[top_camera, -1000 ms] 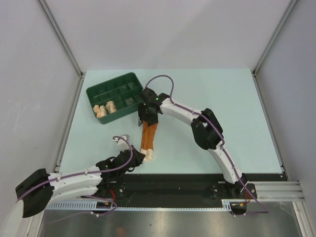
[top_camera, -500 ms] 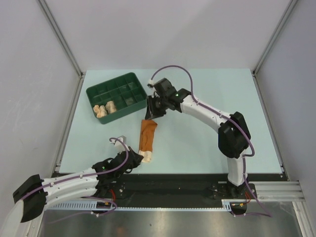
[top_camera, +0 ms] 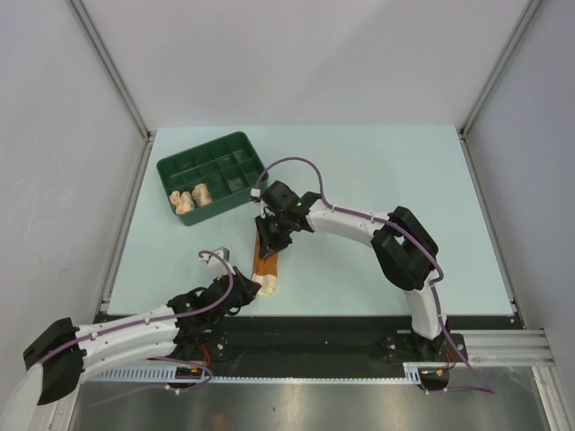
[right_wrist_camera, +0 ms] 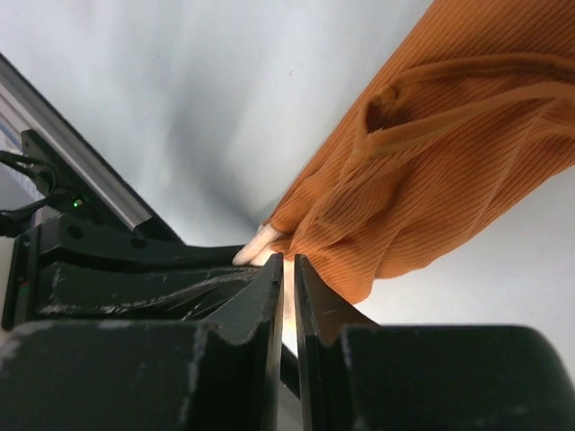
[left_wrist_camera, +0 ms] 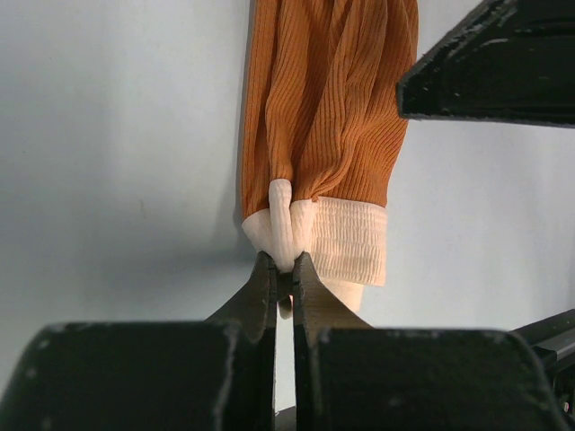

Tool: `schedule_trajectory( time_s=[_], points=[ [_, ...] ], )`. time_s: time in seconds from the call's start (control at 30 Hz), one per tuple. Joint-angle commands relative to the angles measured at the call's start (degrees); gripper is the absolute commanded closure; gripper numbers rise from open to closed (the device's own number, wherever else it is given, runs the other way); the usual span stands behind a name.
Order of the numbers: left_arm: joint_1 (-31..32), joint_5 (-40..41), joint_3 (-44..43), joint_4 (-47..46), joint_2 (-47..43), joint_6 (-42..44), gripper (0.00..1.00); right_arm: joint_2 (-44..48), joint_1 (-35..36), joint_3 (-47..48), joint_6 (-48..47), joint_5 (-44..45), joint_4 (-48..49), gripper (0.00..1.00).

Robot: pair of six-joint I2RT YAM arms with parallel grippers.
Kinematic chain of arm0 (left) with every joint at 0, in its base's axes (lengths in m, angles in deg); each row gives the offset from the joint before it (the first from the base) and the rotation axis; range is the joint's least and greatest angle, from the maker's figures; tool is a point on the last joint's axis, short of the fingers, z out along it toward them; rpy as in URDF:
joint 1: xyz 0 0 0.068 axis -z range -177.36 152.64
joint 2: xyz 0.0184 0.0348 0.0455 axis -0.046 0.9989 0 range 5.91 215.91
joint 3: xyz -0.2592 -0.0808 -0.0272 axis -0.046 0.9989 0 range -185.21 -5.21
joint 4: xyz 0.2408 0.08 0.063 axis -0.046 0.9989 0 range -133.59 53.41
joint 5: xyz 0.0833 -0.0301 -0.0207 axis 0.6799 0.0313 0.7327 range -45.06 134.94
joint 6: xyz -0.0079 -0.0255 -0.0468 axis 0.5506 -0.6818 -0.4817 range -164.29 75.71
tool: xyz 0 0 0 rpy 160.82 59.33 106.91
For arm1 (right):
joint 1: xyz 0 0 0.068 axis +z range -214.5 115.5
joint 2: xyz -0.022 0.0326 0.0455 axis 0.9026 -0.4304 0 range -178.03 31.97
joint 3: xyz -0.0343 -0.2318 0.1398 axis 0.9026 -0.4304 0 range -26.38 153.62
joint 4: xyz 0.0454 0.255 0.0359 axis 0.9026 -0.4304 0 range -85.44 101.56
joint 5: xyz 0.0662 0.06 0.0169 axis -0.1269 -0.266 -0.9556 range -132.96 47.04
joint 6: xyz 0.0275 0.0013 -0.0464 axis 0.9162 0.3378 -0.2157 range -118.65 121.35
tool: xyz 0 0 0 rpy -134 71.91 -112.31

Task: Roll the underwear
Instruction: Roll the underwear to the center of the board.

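Observation:
The rust-orange underwear (top_camera: 267, 262) with cream edging lies as a narrow strip near the table's front edge. My left gripper (top_camera: 259, 287) is shut on a pinch of the cream edging (left_wrist_camera: 346, 242) at its near end; in the left wrist view the left gripper (left_wrist_camera: 281, 266) holds that fold between its tips. My right gripper (top_camera: 272, 238) stands over the middle of the strip. In the right wrist view the right gripper (right_wrist_camera: 288, 260) has its jaws almost together, with bunched orange cloth (right_wrist_camera: 431, 162) at the tips. Two rolled pieces of underwear (top_camera: 191, 197) sit in the tray.
The dark green compartment tray (top_camera: 184, 166) stands at the back left of the pale mat, just beyond my right gripper. My left arm (top_camera: 135, 328) lies low along the front edge. Metal frame rails border the mat on both sides.
My right gripper came forward from the far end of the orange underwear to over its middle, and its jaws closed. The left gripper kept its hold.

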Motion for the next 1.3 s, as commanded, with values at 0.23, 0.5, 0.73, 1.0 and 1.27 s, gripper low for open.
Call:
schedule_trajectory(
  time_s=[0.23,0.5,0.73,1.0,1.27],
  points=[
    [-0.2,-0.9,1.1,4.4,-0.4,-0.2,1.0,-3.5,0.2,0.8,0.8,3.5,2.1,0.89],
    [-0.2,-1.3,1.2,3.3,1.1,-0.1,1.0,-7.1,0.9,4.1,1.0,1.9,3.9,0.89],
    [-0.1,-1.3,1.2,3.1,1.3,0.1,1.0,-10.5,1.0,6.5,1.2,1.7,3.8,0.89],
    [-0.2,-1.2,-1.0,6.8,0.5,0.7,1.0,-9.9,0.8,7.4,-0.6,1.4,3.5,0.78],
    [-7.6,-11.7,-4.5,13.5,-6.3,7.2,1.0,9.6,-6.4,-0.9,-7.7,-0.5,7.7,0.35]
  ],
)
